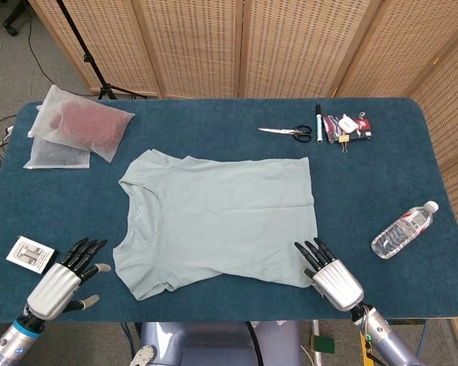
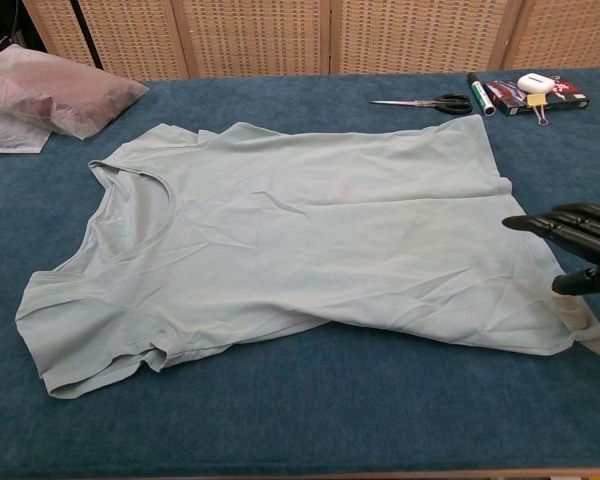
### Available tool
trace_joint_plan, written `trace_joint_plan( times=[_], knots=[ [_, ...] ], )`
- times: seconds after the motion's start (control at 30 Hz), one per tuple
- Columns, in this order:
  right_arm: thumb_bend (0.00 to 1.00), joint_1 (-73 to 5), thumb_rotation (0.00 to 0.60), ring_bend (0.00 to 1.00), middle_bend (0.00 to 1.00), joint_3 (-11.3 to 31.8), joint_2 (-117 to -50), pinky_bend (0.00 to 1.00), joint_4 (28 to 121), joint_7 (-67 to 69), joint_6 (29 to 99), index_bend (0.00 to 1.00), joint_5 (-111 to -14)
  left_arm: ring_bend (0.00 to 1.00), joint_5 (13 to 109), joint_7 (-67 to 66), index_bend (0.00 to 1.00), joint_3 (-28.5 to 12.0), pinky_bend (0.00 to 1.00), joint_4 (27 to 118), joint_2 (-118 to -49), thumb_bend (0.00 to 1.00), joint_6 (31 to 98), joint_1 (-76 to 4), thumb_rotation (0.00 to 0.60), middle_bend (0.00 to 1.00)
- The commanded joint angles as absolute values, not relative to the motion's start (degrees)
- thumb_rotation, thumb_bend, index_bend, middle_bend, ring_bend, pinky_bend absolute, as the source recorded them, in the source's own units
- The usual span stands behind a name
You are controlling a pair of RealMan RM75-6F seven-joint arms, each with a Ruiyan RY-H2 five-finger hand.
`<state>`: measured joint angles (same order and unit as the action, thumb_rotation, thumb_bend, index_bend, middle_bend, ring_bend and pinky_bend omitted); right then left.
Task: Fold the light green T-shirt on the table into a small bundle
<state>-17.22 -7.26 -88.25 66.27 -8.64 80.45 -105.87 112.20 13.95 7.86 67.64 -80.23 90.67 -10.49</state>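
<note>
Light green T-shirt (image 1: 217, 217) lies flat and unfolded mid-table (image 1: 366, 183), neck toward the robot's left, hem toward its right. Right hand (image 1: 332, 276) sits at the near hem corner, fingers (image 2: 560, 228) straight and slightly spread, holding the cloth. Left hand (image 1: 61, 280) is just off the near sleeve, fingers fanned apart, empty. Small card (image 1: 31, 253) beside it. Far side: bagged items (image 1: 80, 131), scissors (image 1: 288, 132), marker (image 1: 319, 122). Water bottle (image 1: 403, 229) right.
</note>
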Motion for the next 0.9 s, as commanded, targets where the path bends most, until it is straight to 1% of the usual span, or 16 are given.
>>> trace_joint_plan(
  times=[0.03,0.17,0.37,0.63,0.9],
  knots=[
    [0.41,-17.23,0.6,0.0,0.0,-7.27,-88.28,0.03,66.23,-8.68,80.38,0.61,-105.79,0.0,114.59,15.19,0.43,8.74,0.0,63.91,-82.68,0.04,91.29,-12.34,0.6,0.0],
    [0.41,-17.24,0.6,0.0,0.0,-7.2,-88.27,0.03,66.22,-8.65,80.42,0.61,-105.61,0.0,115.46,16.45,0.45,8.93,0.0,59.86,-85.05,0.05,92.18,-13.33,0.6,0.0],
    [0.44,-17.27,0.6,0.0,0.0,-7.15,-88.31,0.03,66.07,-8.74,80.21,0.61,-105.26,0.0,115.24,19.81,0.5,8.6,0.0,50.28,-90.11,0.06,95.66,-13.69,0.6,0.0],
    [0.44,-17.27,0.6,0.0,0.0,-7.14,-88.51,0.03,65.82,-9.08,79.97,0.61,-104.95,0.0,114.34,24.32,0.5,8.85,0.0,38.56,-96.33,0.09,98.96,-13.86,0.6,0.0],
    [0.44,-17.28,0.6,0.0,0.0,-7.1,-88.64,0.03,65.6,-9.23,79.79,0.61,-104.65,0.0,113.43,26.92,0.5,9.28,0.0,30.67,-101.2,0.12,100.23,-14.81,0.6,0.0]
  ],
)
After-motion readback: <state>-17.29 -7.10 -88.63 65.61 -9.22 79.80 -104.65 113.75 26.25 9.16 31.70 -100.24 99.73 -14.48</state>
